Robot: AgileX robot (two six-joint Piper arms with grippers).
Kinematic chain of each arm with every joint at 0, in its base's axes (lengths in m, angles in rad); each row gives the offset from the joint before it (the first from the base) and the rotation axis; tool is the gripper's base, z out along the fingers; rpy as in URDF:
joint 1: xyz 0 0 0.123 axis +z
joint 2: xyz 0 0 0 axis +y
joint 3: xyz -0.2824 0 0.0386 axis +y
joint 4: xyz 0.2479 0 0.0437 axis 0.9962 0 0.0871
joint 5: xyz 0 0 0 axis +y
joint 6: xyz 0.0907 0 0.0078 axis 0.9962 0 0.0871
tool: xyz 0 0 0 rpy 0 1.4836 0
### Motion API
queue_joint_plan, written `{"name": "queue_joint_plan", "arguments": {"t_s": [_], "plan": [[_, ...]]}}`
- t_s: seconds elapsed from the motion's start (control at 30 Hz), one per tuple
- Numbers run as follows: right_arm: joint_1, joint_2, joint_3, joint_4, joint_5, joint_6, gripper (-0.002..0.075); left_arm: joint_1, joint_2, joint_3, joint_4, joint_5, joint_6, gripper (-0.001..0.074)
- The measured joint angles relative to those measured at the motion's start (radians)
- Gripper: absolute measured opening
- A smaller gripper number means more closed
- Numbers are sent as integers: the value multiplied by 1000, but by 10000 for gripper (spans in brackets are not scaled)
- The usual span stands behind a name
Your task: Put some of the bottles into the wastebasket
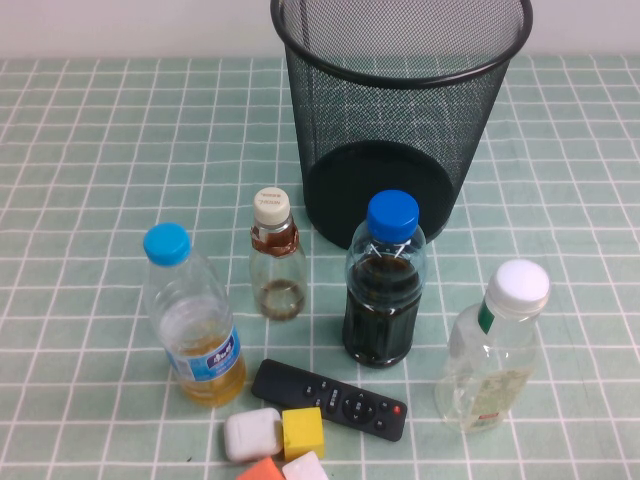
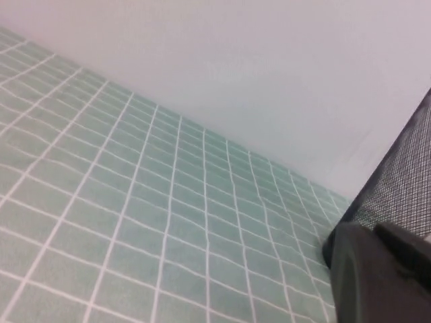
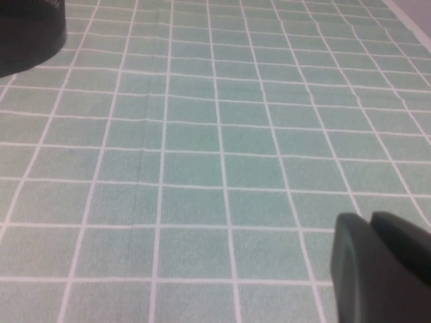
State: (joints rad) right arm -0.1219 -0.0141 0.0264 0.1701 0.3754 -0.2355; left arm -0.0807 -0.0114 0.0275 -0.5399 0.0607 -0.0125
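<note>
In the high view the black wire-mesh wastebasket (image 1: 400, 110) stands upright at the back centre. The small clear bottle with beige cap and brownish neck (image 1: 275, 258) stands in front of it to the left. The larger clear bottle with white cap and green label (image 1: 495, 350) stands at the front right. Neither arm shows in the high view. My left gripper (image 2: 376, 232) is shut and empty, low over the table beside the wastebasket's mesh wall (image 2: 404, 182). My right gripper (image 3: 369, 221) is shut and empty over bare tiles, with the wastebasket's base (image 3: 27, 33) far off.
A blue-capped bottle of dark liquid (image 1: 384, 285) stands between the two clear bottles. A blue-capped bottle of yellow liquid (image 1: 195, 320) stands at the left. A black remote (image 1: 330, 398) and small white, yellow and orange blocks (image 1: 280, 440) lie at the front edge.
</note>
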Motion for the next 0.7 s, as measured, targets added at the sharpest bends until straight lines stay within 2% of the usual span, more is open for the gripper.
{"name": "queue_joint_plan", "arguments": {"t_s": [0.13, 0.27, 0.4, 0.7], "plan": [[0, 0, 0, 0, 0, 0, -7, 0, 0, -65, -24, 112, 1, -4], [0, 0, 0, 0, 0, 0, -7, 0, 97, -301, 59, 380, 12, -4], [0, 0, 0, 0, 0, 0, -7, 0, 309, -589, 147, 656, 94, -4], [0, 0, 0, 0, 0, 0, -7, 0, 882, -1129, 112, 1000, 468, -4]]}}
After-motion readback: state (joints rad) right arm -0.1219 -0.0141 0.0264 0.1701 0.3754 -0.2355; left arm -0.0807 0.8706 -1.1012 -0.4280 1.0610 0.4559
